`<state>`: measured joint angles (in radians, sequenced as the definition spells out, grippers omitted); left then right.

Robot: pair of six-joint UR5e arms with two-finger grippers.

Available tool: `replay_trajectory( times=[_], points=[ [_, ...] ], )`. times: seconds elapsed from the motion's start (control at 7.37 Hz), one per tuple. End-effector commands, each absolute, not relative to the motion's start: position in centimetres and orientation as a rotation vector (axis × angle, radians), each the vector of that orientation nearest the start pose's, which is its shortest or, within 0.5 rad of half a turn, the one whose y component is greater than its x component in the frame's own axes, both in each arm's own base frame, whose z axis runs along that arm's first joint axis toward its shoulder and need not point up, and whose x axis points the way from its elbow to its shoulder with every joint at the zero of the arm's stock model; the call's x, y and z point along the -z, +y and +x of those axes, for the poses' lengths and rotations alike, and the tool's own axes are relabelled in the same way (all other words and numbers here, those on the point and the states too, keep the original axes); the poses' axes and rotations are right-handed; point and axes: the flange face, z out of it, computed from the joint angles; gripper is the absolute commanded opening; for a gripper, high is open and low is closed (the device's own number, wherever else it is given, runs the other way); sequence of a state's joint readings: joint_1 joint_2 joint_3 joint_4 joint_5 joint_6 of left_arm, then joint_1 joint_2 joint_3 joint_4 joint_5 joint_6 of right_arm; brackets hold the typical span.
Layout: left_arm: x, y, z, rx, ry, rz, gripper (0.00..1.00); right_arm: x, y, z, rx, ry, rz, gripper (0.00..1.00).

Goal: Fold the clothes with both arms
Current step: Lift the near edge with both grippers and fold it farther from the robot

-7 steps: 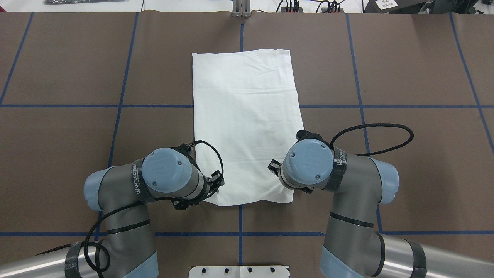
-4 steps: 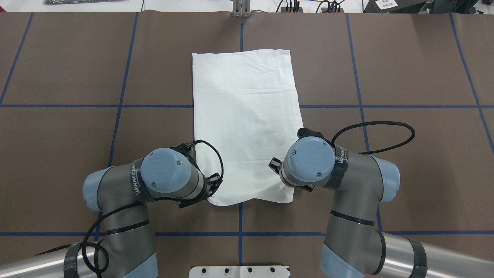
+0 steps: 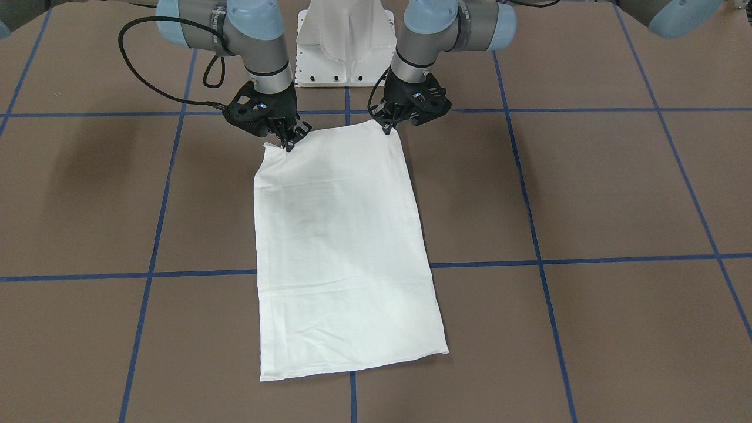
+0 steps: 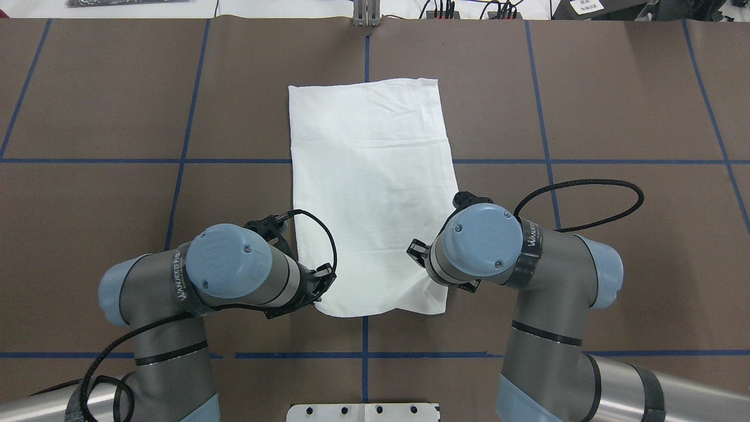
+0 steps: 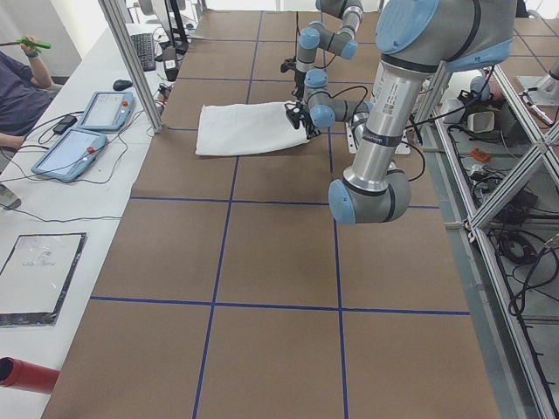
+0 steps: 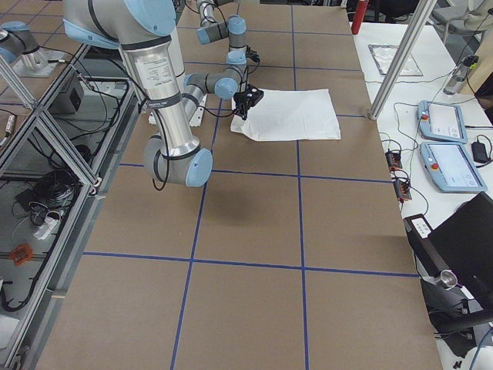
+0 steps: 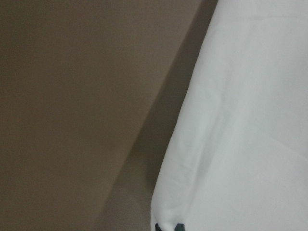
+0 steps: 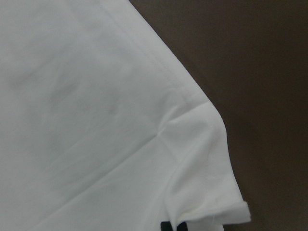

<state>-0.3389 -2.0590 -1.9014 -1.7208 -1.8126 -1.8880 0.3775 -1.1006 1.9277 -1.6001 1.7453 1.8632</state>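
Two top corners of the folded shirt [image 3: 341, 247], at frame centre in the front view, are pinched: left gripper [image 3: 388, 126] closed on the upper-right corner, right gripper [image 3: 289, 141] on the upper-left. The rest lies flat on the table [image 3: 587, 194].

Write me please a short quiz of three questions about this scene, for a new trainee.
1. True or false: the white T-shirt lies crumpled in a heap.
2. Where do the left gripper and the right gripper hold the T-shirt? A: at its two far corners. B: at its two corners nearest the robot's base. C: at the middle of its long sides.
3. Which colour are the tape lines on the brown table?

Key: 1 false, it is spread out as a long folded rectangle. 2 B. 3 blue.
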Motion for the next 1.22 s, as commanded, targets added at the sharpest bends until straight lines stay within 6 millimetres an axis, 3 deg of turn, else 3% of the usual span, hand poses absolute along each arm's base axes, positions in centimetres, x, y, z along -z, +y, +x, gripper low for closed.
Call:
replay_trajectory(
  times=[0.0, 0.27, 0.41, 0.54, 0.68, 0.95, 1.08],
  points=[
    [-19.3, -27.4, 49.9, 0.451, 0.988, -0.229, 0.0, -23.3, -29.7, -48.5, -0.495, -0.866, -0.217, 0.0],
    [-18.0, -22.5, 49.9, 0.377, 0.962, -0.27, 0.0, -22.6, -25.7, -47.7, -0.397, -0.882, -0.336, 0.0],
    [-17.1, -20.9, 48.8, 0.355, 0.95, -0.282, 0.0, -22.5, -23.8, -46.9, -0.36, -0.888, -0.366, 0.0],
    [-16.5, -20.1, 47.5, 0.349, 0.933, -0.286, 0.0, -22.1, -23.3, -46.1, -0.352, -0.902, -0.368, 0.0],
    [-16.2, -20.3, 46.7, 0.354, 0.931, -0.283, 0.0, -21.6, -23.5, -45.6, -0.356, -0.916, -0.364, 0.0],
    [-15.8, -20.9, 46.6, 0.326, 0.943, -0.258, 0.0, -20.6, -26.8, -44.1, -0.409, -0.952, -0.326, 0.0],
    [-15.7, -23.1, 45.6, 0.333, 0.956, -0.216, 0.0, -19.4, -28.3, -43.6, -0.402, -0.983, -0.284, 0.0]
  ],
)
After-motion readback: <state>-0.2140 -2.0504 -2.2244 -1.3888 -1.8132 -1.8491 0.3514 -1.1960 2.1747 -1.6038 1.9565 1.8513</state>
